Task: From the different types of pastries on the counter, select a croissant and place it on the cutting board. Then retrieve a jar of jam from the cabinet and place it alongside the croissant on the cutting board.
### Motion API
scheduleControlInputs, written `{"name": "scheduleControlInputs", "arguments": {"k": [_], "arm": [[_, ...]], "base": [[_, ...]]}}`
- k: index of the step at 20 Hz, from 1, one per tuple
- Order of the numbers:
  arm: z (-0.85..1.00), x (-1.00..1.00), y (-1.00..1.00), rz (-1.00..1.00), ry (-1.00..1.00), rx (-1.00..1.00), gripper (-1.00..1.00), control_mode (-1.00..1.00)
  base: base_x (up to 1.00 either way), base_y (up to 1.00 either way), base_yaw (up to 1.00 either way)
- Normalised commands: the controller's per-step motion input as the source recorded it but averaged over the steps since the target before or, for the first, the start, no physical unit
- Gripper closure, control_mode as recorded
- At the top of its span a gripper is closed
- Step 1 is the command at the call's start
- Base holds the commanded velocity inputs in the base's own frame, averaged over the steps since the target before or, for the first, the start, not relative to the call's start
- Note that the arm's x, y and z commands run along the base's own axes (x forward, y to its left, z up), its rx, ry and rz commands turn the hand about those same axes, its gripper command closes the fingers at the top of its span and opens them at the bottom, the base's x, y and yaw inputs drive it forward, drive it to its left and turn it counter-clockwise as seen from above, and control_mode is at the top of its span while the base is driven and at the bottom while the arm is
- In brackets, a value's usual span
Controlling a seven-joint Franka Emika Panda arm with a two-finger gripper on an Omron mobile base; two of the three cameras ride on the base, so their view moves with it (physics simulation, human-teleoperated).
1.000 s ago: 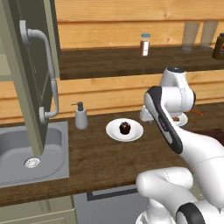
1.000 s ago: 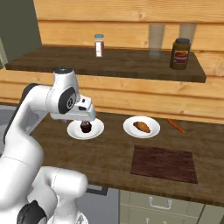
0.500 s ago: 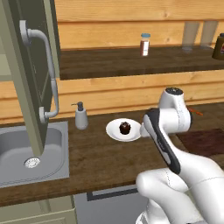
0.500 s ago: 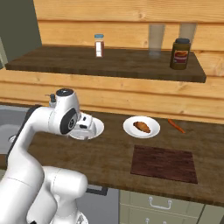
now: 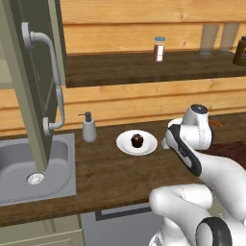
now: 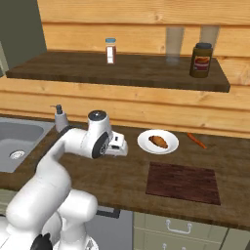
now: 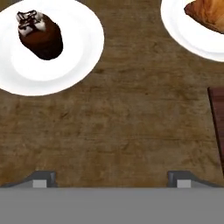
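The croissant (image 6: 157, 141) lies golden-orange on a white plate (image 6: 170, 147) on the counter (image 6: 122, 180); in the hand view the croissant (image 7: 208, 13) shows at the top right. A dark cupcake (image 7: 41, 35) sits on a second white plate (image 7: 83, 57), and the cupcake (image 5: 137, 141) also shows in the left base view. The cutting board (image 6: 182, 182) lies bare in front of the croissant's plate. My gripper (image 7: 111, 181) hangs open over bare counter between the two plates, with nothing between its fingertips (image 7: 43, 179). In the right base view the gripper (image 6: 119, 149) sits left of the croissant. The jar of jam is out of view.
A wall shelf (image 6: 122, 73) carries a white-and-red shaker (image 6: 111, 51) and a dark jar (image 6: 201, 59). An orange carrot (image 6: 196, 140) lies right of the croissant's plate. A soap dispenser (image 5: 88, 127) and sink (image 5: 29, 168) are at the left, under an open cabinet door (image 5: 33, 72).
The arm has folded down and the hand has dropped lower, moving from over the cupcake's plate toward the gap between the two plates.
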Motion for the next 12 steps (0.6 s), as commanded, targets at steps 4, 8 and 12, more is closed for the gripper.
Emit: {"name": "scheduleControlInputs", "arguments": {"k": [4, 8, 12], "arm": [[0.00, 0.72, -0.66, 0.00, 0.09, 0.04, -1.00, -1.00], [0.00, 0.58, -0.28, 0.00, 0.09, 0.02, -1.00, -1.00], [0.00, 0.59, -0.26, 0.00, 0.22, 0.00, -1.00, -1.00]], "base": [[0.00, 0.00, 0.00], [0.00, 0.00, 0.00], [0.00, 0.00, 0.00]]}}
